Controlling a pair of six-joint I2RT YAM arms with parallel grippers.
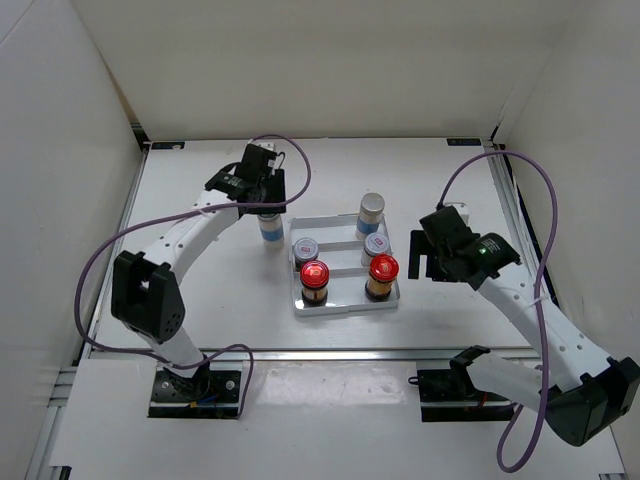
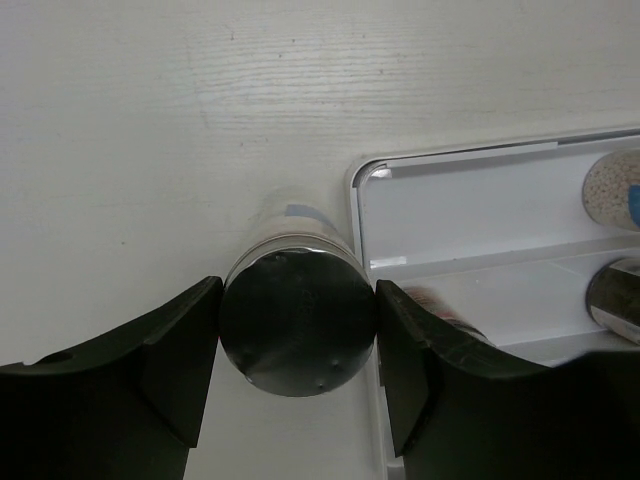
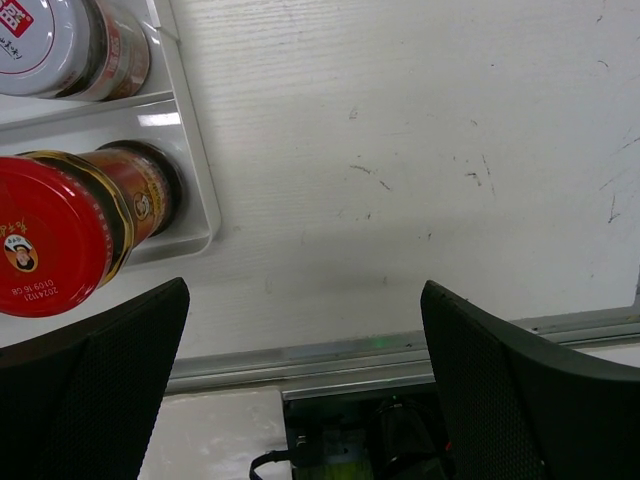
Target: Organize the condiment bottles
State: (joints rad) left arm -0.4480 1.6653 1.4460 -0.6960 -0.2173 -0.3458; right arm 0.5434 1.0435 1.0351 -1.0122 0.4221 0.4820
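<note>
target: silver-capped bottle (image 2: 296, 322) lifted just off the table (image 1: 200, 200), just outside the tray (image 2: 357, 200) by its far-left corner, squarely between the left gripper (image 2: 298, 310) fingers
left grip: both fingers pressed against the cap's sides, pinching it
left arm: reaches forward from its base, elbow bent, wrist above the bottle looking down at a slant
clearance: inner finger (image 2: 410, 360) overhangs the tray rim; bare table on the bottle's left and far sides
tray contents: second silver-capped bottle (image 1: 371, 210) on the back step, right; left jar (image 1: 305, 247) and right jar (image 1: 376, 245) on the middle step; left red-capped bottle (image 1: 314, 275) and right red-capped bottle (image 1: 383, 268) in front
right grip: right gripper (image 3: 305, 330) spread wide, nothing between the fingers
right arm: hovers over bare table just right of the tray; right red-capped bottle beside one finger, table's near edge under the fingers
</note>
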